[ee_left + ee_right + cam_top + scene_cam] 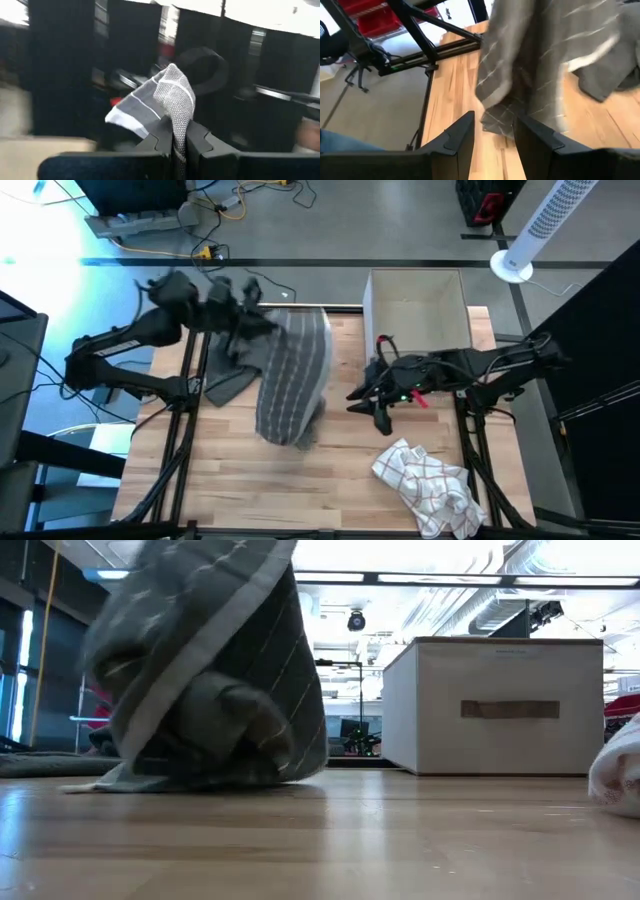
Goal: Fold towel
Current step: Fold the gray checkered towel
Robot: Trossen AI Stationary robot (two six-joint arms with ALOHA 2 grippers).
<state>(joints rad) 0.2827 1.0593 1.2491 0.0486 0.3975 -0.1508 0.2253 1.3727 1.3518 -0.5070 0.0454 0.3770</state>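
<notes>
**Towel hanging from one corner, with the free end ready to bunch**

The grey striped towel [292, 375] is lifted off the tabletop [340, 460] by the left hand [243, 308], which is clenched on a corner of it; in the left wrist view the fabric [170, 100] is pinched flat between the two fingers [159, 142]. Most of the cloth hangs in a loose drape, and its lower end touches or trails on the wood, as the low view shows [215, 690].

The main risk, as I judge it, is that a single-corner grip lets the towel twist and collapse on itself, so any fold laid from here could come out skewed or wadded. The hold is narrow, too; a quick swing could pull the corner free and drop the cloth in a heap. The trailing end may also drag and catch on the tabletop.

The left arm reaches up and inward from the left side, hand held high near the far edge. The right arm stretches in low from the right, and its right hand [372, 408] hovers released just beside the hanging towel, fingers [460, 137] spread and empty, pointing at the lower hem. A white checked cloth [425, 485] lies near the front right, and a white box [417, 308] stands at the far side.
</notes>
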